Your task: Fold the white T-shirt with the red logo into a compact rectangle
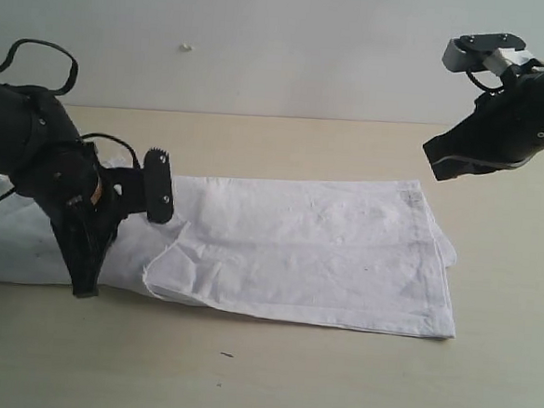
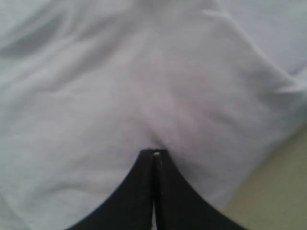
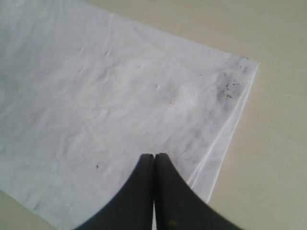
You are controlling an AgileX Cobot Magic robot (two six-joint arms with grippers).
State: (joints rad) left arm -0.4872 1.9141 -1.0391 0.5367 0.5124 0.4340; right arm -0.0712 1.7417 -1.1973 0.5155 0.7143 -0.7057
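While both arms are over the table (image 1: 335, 376), I see the white T-shirt (image 1: 316, 244) lying flat on it as a long, wrinkled band — it runs from the left edge of the exterior view to a squared-off end on the right, where several layers stack at the hem. My left gripper (image 1: 86, 284) points down onto the left part of the band with its jaws pressed together. In its wrist view the tips meet right at the fabric, and I cannot tell whether any cloth is caught between them. Just beside it, a rounded fold edge (image 1: 155, 275) curves along the near side. My right gripper (image 1: 440, 166) hangs in the air above the shirt's right end, apart from the fabric — jaws closed on nothing. A few dark specks (image 3: 228, 88) mark the hem corner there.
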